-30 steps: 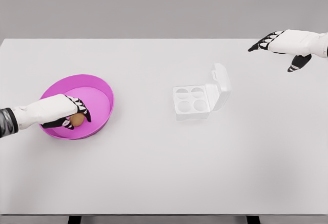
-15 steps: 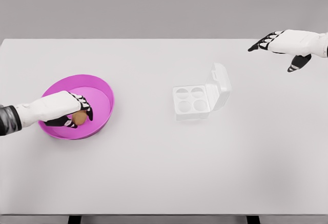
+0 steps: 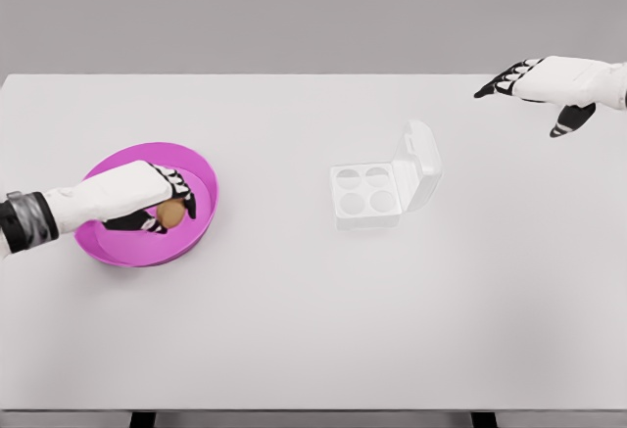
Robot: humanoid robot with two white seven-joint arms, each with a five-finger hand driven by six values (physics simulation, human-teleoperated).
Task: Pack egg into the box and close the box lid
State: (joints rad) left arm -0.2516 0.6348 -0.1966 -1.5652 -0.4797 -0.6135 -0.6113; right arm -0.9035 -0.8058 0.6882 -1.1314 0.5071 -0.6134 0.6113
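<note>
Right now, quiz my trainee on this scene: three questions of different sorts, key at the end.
1. True or false: the box lid is shut.
2. Which robot hand holds the egg? A) left B) right
3. Fill in: the egg is above the pink ____.

Key: 1 false, the lid stands open and all four cups are empty; 2 A, the right one is open over the table's far right corner; 3 bowl.

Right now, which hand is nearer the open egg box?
Right. The right hand hovers beyond the box, up to its right; the left hand holds the egg over the pink bowl, farther left.
</note>
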